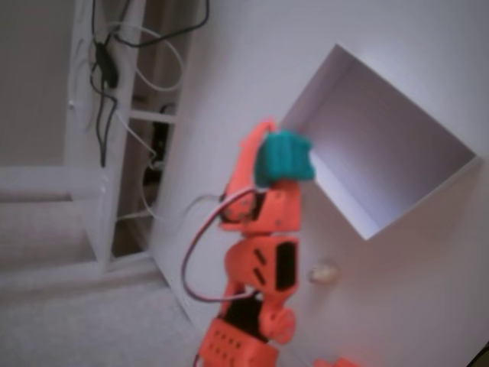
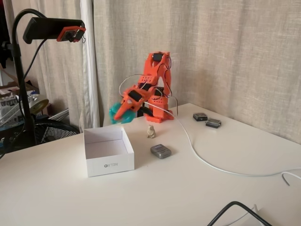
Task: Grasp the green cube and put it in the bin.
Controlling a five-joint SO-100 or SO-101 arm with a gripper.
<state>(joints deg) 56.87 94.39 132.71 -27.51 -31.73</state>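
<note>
The orange arm holds the teal-green cube (image 1: 283,157) in its gripper (image 1: 269,157), which is shut on it. In a fixed view from above, the cube hangs just off the near left corner of the white bin (image 1: 428,191). In a fixed view from the side, the green cube (image 2: 115,114) shows blurred at the gripper (image 2: 118,114), in the air above and behind the far wall of the bin (image 2: 109,164). The bin's floor looks bare.
A grey rounded block (image 2: 161,151) lies on the white table right of the bin. A small beige figure (image 2: 151,131) stands near the arm's base. Two small dark blocks (image 2: 207,120) lie further right. A white cable (image 2: 207,162) crosses the table, and a camera stand (image 2: 23,94) rises at left.
</note>
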